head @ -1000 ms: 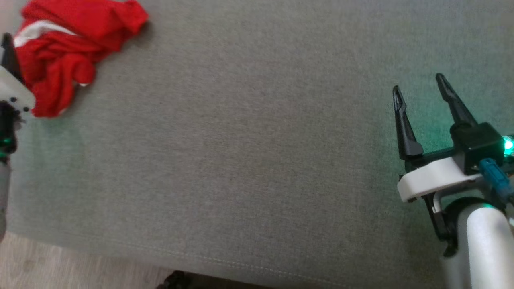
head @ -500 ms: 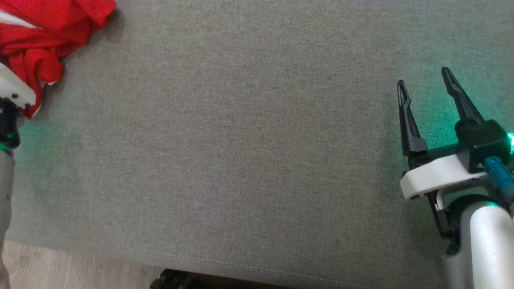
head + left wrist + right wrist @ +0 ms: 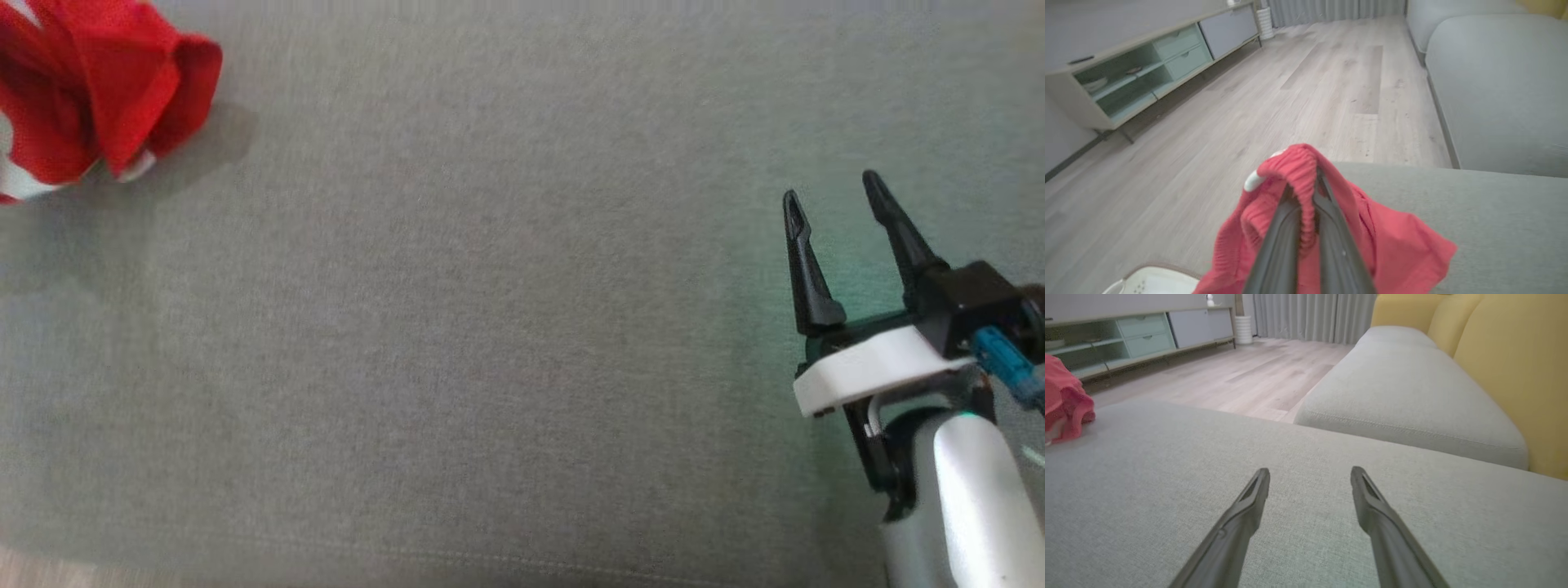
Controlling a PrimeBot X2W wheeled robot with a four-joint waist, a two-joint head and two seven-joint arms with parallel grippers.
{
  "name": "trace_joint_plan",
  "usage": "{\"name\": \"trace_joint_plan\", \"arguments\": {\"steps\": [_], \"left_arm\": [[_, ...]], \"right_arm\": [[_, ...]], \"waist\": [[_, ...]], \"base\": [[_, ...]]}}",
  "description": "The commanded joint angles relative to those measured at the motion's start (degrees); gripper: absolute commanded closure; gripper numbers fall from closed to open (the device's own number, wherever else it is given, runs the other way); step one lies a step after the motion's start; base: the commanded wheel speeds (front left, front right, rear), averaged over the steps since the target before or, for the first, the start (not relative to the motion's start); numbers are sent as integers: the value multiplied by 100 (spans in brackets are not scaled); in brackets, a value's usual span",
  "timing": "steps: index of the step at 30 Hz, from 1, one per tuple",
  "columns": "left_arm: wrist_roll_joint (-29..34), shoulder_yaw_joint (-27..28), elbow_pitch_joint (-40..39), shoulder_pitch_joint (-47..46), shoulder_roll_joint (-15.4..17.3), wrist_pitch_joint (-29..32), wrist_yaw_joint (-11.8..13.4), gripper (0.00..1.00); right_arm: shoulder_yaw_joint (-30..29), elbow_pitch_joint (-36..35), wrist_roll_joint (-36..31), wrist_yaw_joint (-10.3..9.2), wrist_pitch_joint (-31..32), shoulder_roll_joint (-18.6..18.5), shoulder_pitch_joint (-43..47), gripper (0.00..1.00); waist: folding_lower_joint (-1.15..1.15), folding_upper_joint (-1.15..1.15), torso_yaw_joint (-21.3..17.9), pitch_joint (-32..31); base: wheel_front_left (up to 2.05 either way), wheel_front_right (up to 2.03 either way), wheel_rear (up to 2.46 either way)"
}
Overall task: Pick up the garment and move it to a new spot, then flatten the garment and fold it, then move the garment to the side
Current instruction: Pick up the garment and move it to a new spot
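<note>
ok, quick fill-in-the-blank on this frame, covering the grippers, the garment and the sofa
1. The garment clamped in the left gripper is ____ in colour.
2. The right gripper sits over the grey cushion with its jaws ____.
3. In the right wrist view, the sofa backrest is ____.

Missing words: red; open; yellow

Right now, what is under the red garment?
The grey cushion and a shadow show below the red garment. Its folds hide the tips of the left end effector gripping it.
</note>
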Motion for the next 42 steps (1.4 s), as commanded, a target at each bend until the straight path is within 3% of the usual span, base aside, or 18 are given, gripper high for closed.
{"name": "trace_joint_plan", "arguments": {"steps": [1,10,19,25,29,33,42], "left_arm": [[120,58,-228,-333,421,38,-47,100],[550,-680,-1030,-548,318,413,-347,100],[138,-1141,-2073,-446,-424,479,-460,100],[-244,-1252,-2529,265,-829,222,-448,100],[-499,-1322,-2603,1284,-1127,-147,-281,100],[-755,-1422,-2459,2532,-1465,-582,-48,100],[-944,-1507,-2019,3980,-1765,-1310,214,100]], "right_arm": [[114,-100,120,37,-116,-9,65,0],[73,626,601,37,-548,-9,451,0],[-13,776,718,37,-663,-8,773,0],[-25,821,819,37,-744,-8,892,0],[-33,897,907,37,-811,-8,981,0],[-36,963,962,37,-868,-8,1042,0],[-80,997,950,37,-907,-8,989,0]], "waist": [[1,0,-355,-549],[1,0,-1342,-1653],[1,0,-2035,-1836],[1,0,-2077,-1735],[1,0,-1962,-1720],[1,0,-1844,-1711],[1,0,-1672,-1619]], "base": [[0,0,0],[0,0,0],[0,0,0],[0,0,0],[0,0,0],[0,0,0],[0,0,0]]}}
